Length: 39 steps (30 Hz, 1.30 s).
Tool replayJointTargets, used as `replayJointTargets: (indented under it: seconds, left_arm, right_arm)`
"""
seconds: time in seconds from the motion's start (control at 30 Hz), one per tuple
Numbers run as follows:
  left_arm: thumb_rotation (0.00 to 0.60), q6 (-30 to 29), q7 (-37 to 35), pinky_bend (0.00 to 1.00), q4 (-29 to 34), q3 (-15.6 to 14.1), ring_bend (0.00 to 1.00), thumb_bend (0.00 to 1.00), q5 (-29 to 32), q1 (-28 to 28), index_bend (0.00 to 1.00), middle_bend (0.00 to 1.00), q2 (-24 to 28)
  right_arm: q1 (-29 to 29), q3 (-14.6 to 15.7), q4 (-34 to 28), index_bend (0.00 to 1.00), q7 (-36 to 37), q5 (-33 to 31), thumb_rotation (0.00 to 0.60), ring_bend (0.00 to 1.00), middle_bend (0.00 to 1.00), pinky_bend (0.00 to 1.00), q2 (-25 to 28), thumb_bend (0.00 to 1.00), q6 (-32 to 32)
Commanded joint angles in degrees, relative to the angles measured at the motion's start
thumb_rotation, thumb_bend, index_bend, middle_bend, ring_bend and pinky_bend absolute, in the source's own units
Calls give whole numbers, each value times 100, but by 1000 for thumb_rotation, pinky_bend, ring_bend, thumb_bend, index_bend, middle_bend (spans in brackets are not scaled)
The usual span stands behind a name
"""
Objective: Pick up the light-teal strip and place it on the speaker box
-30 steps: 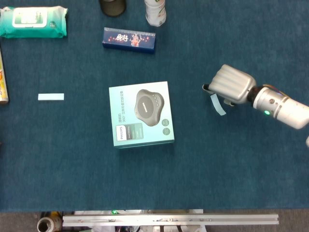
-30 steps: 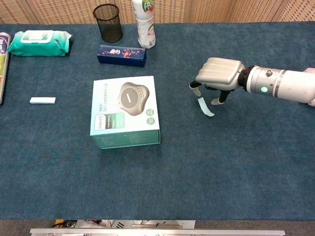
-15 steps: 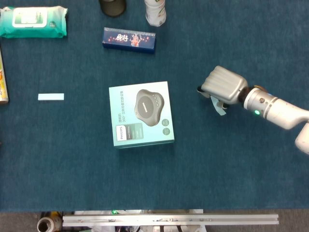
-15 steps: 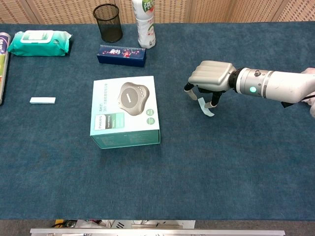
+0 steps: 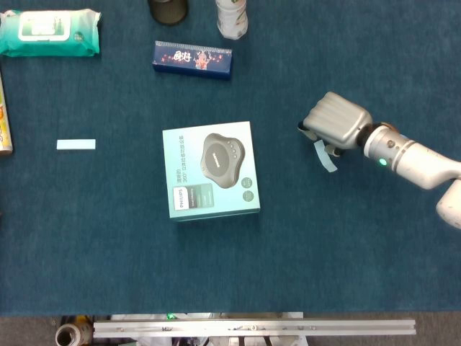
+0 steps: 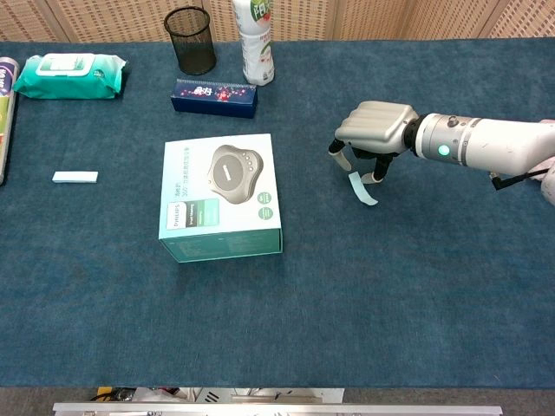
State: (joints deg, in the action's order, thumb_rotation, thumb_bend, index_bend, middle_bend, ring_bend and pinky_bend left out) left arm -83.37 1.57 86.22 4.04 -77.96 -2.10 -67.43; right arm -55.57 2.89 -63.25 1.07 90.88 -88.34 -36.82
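Observation:
The light-teal strip (image 5: 325,155) (image 6: 362,188) lies flat on the blue cloth, right of the speaker box (image 5: 211,170) (image 6: 221,196), a pale teal carton with a grey speaker printed on it. My right hand (image 5: 335,122) (image 6: 375,130) hovers palm down over the strip's far end. Its fingertips (image 6: 340,159) point down and stand apart on either side of that end, and the strip's near part shows free below them. The hand holds nothing that I can see. My left hand appears in neither view.
A second pale strip (image 5: 75,144) (image 6: 75,177) lies far left. Along the back are a wipes pack (image 5: 49,32) (image 6: 69,75), a dark blue box (image 5: 192,59) (image 6: 214,97), a mesh cup (image 6: 191,40) and a bottle (image 6: 252,39).
Half a second ago my right hand had dipped left and down over the strip; it has now drawn back right and up slightly. The strip lies where it was.

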Motion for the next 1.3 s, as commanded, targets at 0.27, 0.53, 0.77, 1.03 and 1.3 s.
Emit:
replayJointTargets:
  seconds: [0.27,0.53,0.77,1.03,1.3]
  left_arm:
    - [600,-25,17,161,-22,10,208,269,-1,5,203,236,-9]
    - [600,-9,-12,161,-64,18,208,269,-1,-5,200,235,-29]
    - [600,-1,-8,161,-81,15,208,269,-4,-10,199,235,-45]
    - [600,-13,-17,161,-90,22,208,269,0,-3,196,234,-49]
    - [600,-11,-35,161,-117,24,208,269,-5,-5,193,234,-60]
  right_arm:
    - [-81,-121,-198,529,-176,-359,600,1000,1000,1000,41,230,374]
    - [-85,-144,-221,529,-334,-536,600,1000,1000,1000,49,230,515]
    - [-98,-153,-239,529,-393,-607,600,1000,1000,1000,30,232,583]
    - [-113,-129,-294,529,-422,-647,600,1000,1000,1000,49,256,668]
    - [-85,-133,-352,551,-375,-662,600,1000,1000,1000,83,293,624]
